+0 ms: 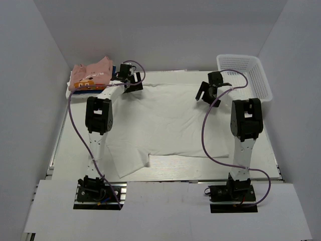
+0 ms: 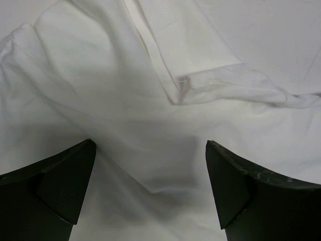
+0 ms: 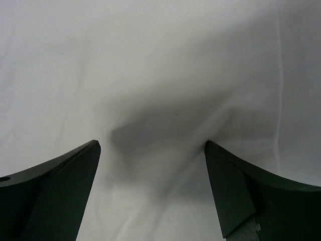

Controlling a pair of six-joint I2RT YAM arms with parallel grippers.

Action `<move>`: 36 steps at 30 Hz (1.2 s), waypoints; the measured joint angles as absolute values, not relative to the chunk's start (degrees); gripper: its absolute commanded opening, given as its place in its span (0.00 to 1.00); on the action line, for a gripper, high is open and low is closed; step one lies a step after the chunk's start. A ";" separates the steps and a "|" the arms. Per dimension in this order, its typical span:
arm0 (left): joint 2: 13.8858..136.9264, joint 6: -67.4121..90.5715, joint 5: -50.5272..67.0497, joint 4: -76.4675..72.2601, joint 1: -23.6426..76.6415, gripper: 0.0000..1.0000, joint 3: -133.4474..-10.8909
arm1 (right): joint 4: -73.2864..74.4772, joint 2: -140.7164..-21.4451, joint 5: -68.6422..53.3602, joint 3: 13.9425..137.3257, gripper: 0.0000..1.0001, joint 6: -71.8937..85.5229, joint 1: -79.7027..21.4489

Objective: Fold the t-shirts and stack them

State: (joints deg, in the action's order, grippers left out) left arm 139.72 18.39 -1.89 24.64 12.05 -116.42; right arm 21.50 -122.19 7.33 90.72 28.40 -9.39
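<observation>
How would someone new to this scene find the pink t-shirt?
Look to the far left corner of the table, just left of the left end effector. The pink t-shirt lies on top of a small folded stack there. It is the only pink cloth; the large t-shirt spread mid-table is plain white.

1. Enclosure: plain white back wall (image 1: 165, 30), left wall (image 1: 25, 110) and right wall (image 1: 301, 110) close in the work area on three sides. No markings or fittings seen on them.
2. Table (image 1: 67, 150): pale, flat top running back to the rear wall.
3. Metal rail (image 1: 277, 169): visible along the table's side edges.
4. White panel (image 1: 165, 208): covers the near edge of the table.
5. Light: even and diffuse from above; shadows soft. Source out of view.
</observation>
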 measured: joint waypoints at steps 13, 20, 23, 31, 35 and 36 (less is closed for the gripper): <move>107.66 23.62 -2.57 27.03 13.63 1.00 -83.15 | 19.81 -102.96 8.86 77.93 0.90 22.98 -14.50; 68.90 35.38 -0.54 29.17 14.35 1.00 -50.19 | 14.11 -88.64 9.26 64.82 0.90 23.79 -18.15; 61.80 38.74 3.38 32.38 14.09 1.00 -40.38 | 13.28 -84.18 9.10 58.89 0.90 24.67 -18.11; 53.43 44.51 14.28 46.22 14.24 1.00 -27.66 | 11.44 -74.96 8.60 52.80 0.90 27.44 -18.02; 53.06 45.82 14.26 51.92 14.48 1.00 -28.01 | 11.38 -72.01 8.67 50.76 0.90 28.16 -18.00; 53.08 46.09 14.22 53.19 14.48 1.00 -28.12 | 11.57 -71.77 8.71 50.70 0.90 28.21 -18.00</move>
